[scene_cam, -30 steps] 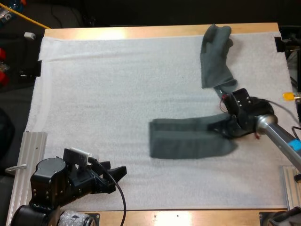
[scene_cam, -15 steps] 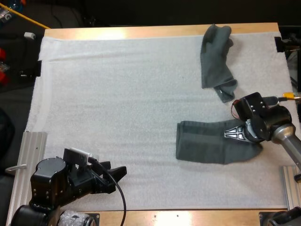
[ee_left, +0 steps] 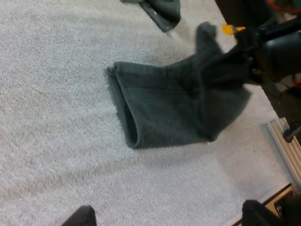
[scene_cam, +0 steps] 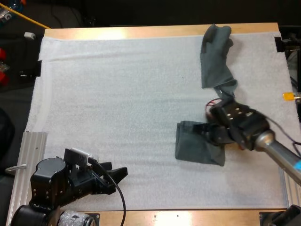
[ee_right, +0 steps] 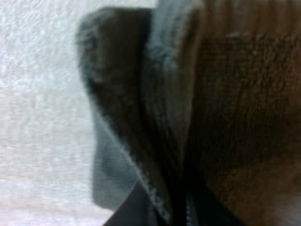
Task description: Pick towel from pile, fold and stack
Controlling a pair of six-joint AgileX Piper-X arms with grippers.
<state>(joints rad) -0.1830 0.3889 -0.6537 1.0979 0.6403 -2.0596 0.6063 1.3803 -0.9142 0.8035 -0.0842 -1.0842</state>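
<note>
The right claw (scene_cam: 210, 132) swung leftward from where it had been half a second before, carrying the pinched end of the dark grey-green towel (scene_cam: 194, 149) up and over its other half. The towel, earlier stretched long, became a short, doubled patch.

The towel (scene_cam: 190, 148) is matt fuzzy cloth, the mat (scene_cam: 117, 94) coarse and matt, the table (scene_cam: 141, 32) smooth wood.
</note>
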